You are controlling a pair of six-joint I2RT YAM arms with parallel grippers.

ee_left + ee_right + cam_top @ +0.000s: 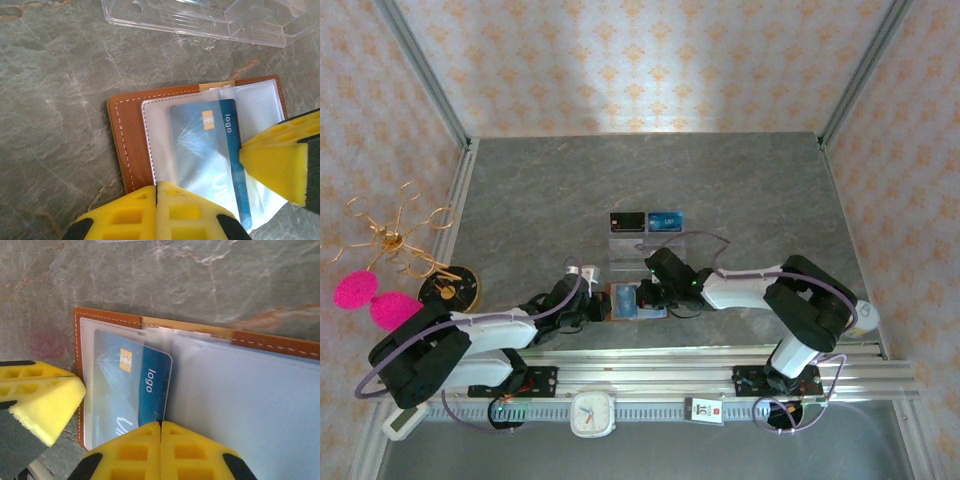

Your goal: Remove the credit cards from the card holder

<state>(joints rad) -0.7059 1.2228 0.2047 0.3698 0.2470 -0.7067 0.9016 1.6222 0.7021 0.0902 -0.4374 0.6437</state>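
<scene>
Both clenched: left gripper (156, 212) has its pads together on the near edge of the card holder (127, 135). The right gripper (160, 452) has its tips together at the credit card (127, 385) edge; can't tell if it pinches it. The card is blue with a chip, in the clear sleeve (255, 100). The holder lies open and flat on the table (50, 100), with the acrylic stand (200, 17) just beyond.

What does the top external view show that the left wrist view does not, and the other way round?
Top external adds the black card and the blue card at the far end of the clear stand, a gold wire rack and a clock. Left wrist adds the gold chip and the word "logo" on the chip card, read through the clear sleeve of the card holder. Both share the card holder, the clear stand and the grey table.
</scene>
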